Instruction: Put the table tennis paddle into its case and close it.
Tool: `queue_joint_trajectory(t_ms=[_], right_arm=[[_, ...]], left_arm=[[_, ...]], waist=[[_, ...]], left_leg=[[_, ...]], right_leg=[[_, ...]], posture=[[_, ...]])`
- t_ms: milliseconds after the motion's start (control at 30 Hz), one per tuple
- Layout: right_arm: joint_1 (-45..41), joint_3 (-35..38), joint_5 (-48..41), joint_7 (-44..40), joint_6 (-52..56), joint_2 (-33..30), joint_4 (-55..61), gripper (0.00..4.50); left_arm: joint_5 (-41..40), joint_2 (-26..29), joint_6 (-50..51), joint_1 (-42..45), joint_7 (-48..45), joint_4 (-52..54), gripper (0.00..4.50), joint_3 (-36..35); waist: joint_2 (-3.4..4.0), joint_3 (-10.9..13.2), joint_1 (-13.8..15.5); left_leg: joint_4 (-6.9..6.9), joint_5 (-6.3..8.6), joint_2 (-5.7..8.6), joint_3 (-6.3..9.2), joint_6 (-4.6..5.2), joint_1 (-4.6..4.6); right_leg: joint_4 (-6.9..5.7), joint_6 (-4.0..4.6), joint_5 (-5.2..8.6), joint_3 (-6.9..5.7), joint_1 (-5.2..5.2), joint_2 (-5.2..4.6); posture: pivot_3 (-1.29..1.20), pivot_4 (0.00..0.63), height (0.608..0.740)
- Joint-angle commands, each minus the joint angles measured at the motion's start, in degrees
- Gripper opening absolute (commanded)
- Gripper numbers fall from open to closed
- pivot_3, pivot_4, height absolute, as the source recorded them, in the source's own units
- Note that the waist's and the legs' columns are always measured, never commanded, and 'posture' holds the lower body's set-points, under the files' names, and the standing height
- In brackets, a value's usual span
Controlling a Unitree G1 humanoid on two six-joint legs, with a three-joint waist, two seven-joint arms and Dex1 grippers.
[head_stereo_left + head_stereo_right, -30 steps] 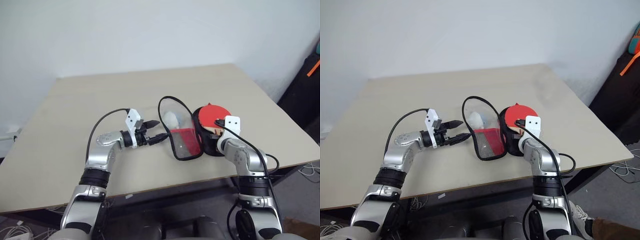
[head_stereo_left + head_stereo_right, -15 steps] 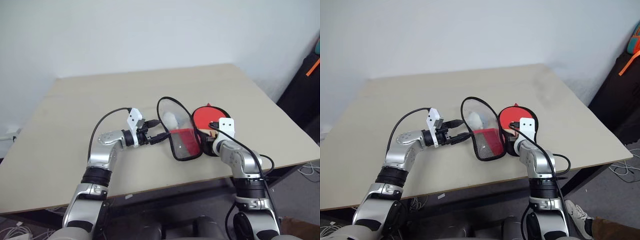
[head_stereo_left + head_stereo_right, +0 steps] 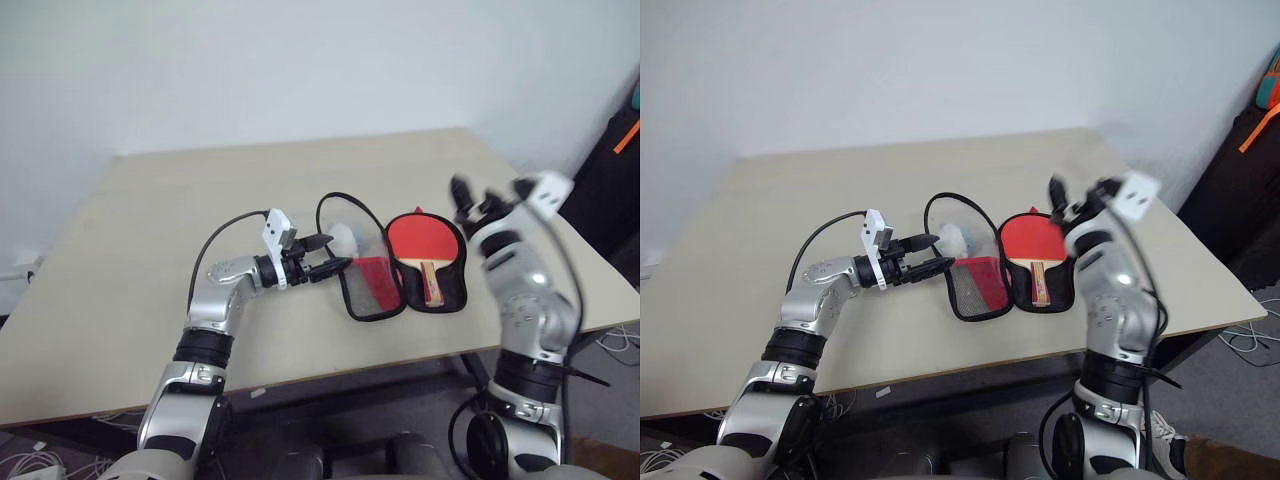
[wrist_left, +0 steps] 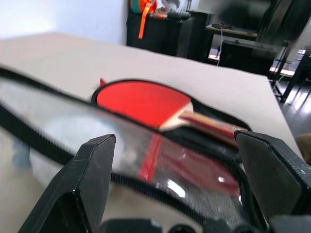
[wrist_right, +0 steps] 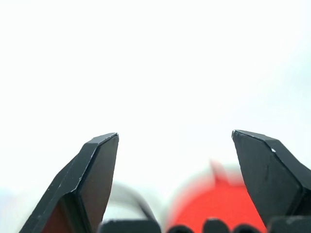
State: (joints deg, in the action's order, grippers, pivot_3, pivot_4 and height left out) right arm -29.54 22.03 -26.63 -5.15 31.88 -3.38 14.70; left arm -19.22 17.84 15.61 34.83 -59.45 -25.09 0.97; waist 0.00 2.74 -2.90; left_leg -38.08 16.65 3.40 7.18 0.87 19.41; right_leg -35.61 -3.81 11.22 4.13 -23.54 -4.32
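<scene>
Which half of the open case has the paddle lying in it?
The black half on the robot's right holds the paddle; the clear-and-mesh flap beside the left end effector doesn't.

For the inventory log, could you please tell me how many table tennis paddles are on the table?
1. The table tennis paddle lies in the black half of the open case, beside the mesh flap. None seems hidden.

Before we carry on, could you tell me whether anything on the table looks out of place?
Nothing stands out. The table tennis paddle lies in the open case, whose clear flap is folded back, not yet closed.
</scene>
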Motion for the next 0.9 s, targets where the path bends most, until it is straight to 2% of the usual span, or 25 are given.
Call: queue_joint_trajectory(t_ms=[33,267,367,700,833,900], right_arm=[[-0.7,1.5,-1.1,0.9,-2.8,-1.2,-0.7,4.05],[1.0,0.9,0.3,3.9,-4.8,-1.3,-2.3,4.05],[1.8,-0.2,0.5,4.3,-5.2,-1.1,-2.1,4.05],[3.8,-5.2,3.0,4.1,-6.5,-0.7,-2.7,4.05],[4.2,-6.5,3.2,4.2,-7.2,0.0,-3.7,4.05],[4.1,-6.8,3.4,4.2,-7.6,0.0,-4.1,4.05]], left_arm=[[-0.2,-2.2,0.7,3.3,0.5,-0.4,4.16,0.9],[-1.4,-7.2,3.8,7.3,0.7,-2.2,4.16,1.4],[-2.1,-6.8,6.1,7.8,-0.2,-0.7,4.16,0.8],[-1.5,5.6,8.9,4.3,-4.3,1.9,4.16,0.0],[2.2,12.2,11.2,4.5,-7.7,-1.5,4.16,3.3],[4.8,13.1,9.1,4.4,-8.3,-3.5,4.16,5.8]], waist=[[0.00,0.0,0.0],[0.01,0.0,0.0],[0.02,0.0,0.0],[0.04,0.0,0.0],[0.04,0.0,0.0],[0.05,0.0,0.0]], left_leg=[[0.00,0.00,0.00,-0.01,0.00,0.00],[-0.02,0.00,0.01,-0.03,0.00,0.06],[-0.01,0.00,0.00,-0.06,0.00,0.06],[0.00,0.00,-0.09,-0.15,0.00,0.05],[-0.01,0.00,-0.08,-0.13,0.00,0.04],[0.02,0.00,-0.08,-0.13,0.00,0.04]], right_leg=[[0.00,0.00,0.00,0.01,-0.01,0.00],[0.00,0.01,-0.01,0.03,-0.05,0.00],[0.00,0.01,-0.01,0.07,-0.07,0.02],[-0.03,0.03,-0.01,0.28,-0.16,0.18],[-0.04,0.03,-0.01,0.26,-0.16,0.18],[-0.04,0.03,-0.01,0.26,-0.16,0.19]], posture=[[0.00,0.000,0.740],[0.00,0.000,0.740],[0.00,0.000,0.740],[0.00,0.000,0.740],[0.00,0.000,0.740],[0.00,0.000,0.740]])
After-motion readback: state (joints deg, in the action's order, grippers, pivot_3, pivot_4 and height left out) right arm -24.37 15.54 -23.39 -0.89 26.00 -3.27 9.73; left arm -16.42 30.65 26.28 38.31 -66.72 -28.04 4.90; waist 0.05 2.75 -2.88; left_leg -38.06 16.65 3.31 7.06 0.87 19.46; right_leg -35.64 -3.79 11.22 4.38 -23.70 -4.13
